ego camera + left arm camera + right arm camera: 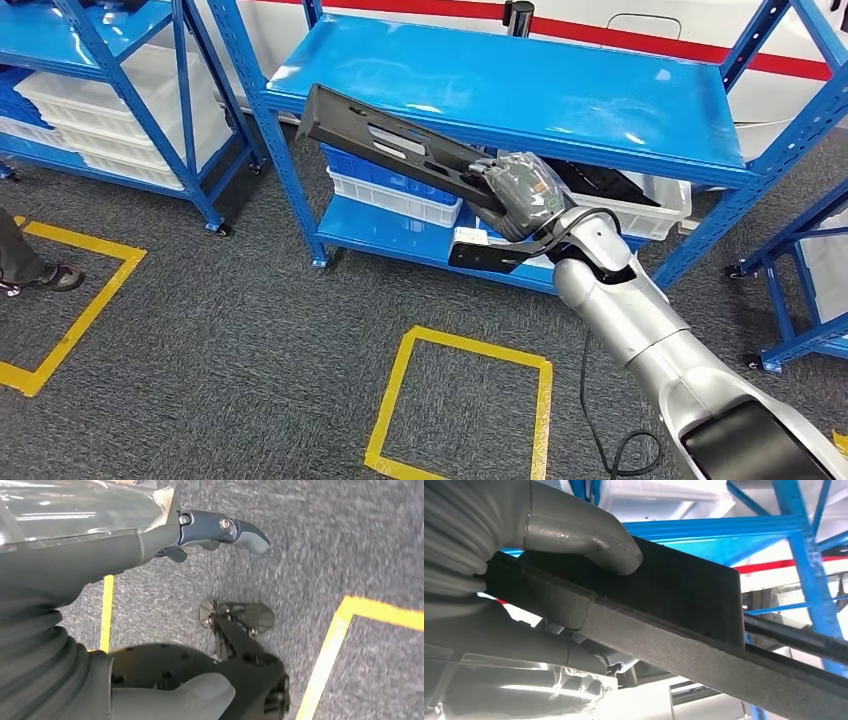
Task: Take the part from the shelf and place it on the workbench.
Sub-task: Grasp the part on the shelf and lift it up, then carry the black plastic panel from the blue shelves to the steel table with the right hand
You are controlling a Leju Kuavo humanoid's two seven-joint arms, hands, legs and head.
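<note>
Head view: we count one part (400, 146), long flat black plastic panel with slots, gripped at its 4 o'clock end by right hand (522, 195); long axis points to 10 o'clock, held above blue metal shelf (520, 85). Two yellow tape squares (462, 412) on grey carpet.

Left wrist view: left hand (150, 540) over carpet, holds nothing, fingers apart.

Right wrist view: thumb (589, 537) pressed on part's textured face.

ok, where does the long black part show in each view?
Head view: the black part sits at centre, slanting up to the left from the right robot hand that grips it, in front of the blue shelf.
Left wrist view: not in it; carpet and yellow floor tape.
Right wrist view: the part runs diagonally across the picture, thumb pressed on it.
Shared landmark: the blue shelf.
</note>
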